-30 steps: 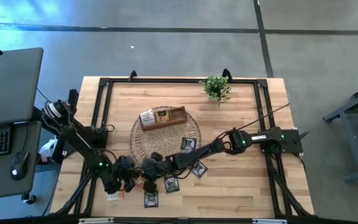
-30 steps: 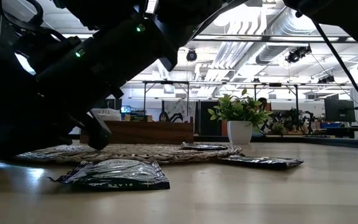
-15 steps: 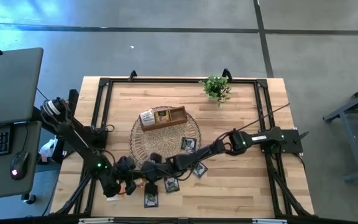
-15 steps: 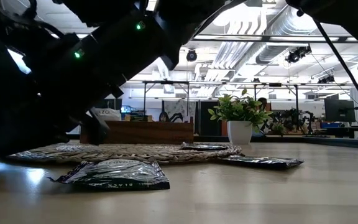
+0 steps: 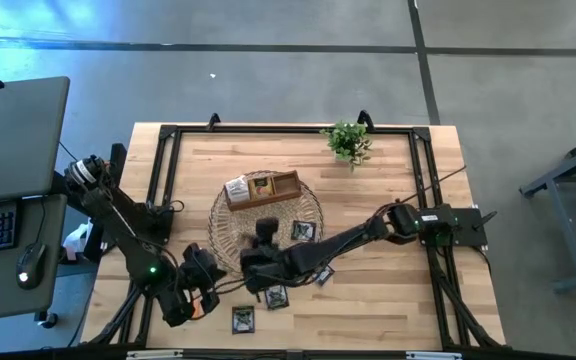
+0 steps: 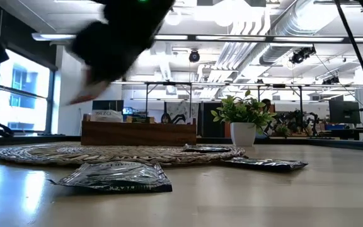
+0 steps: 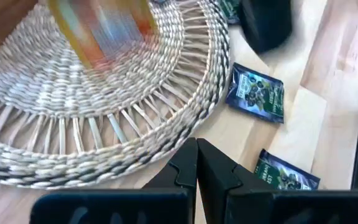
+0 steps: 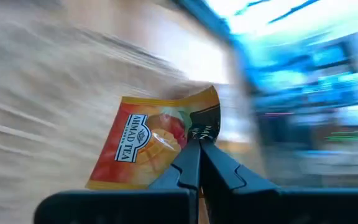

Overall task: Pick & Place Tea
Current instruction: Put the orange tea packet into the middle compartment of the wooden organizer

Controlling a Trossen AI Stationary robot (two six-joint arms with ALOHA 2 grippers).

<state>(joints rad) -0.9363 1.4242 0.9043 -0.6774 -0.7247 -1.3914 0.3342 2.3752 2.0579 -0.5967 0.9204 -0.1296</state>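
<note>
From above, my right hand [image 5: 261, 232] hung over the woven mat [image 5: 226, 232], my left hand [image 5: 200, 297] just off the mat's rim, fingers together. At my right wrist, the hand was clamped on an orange tea packet [image 8: 151, 145].

Open-plan lab: exposed ceiling ducts [image 6: 276, 28], monitors [image 6: 344, 111].

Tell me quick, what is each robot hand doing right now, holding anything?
Left end effector: closed, holding nothing, beside the woven mat.
Right end effector: closed on an orange tea packet, lifted above the mat.
</note>
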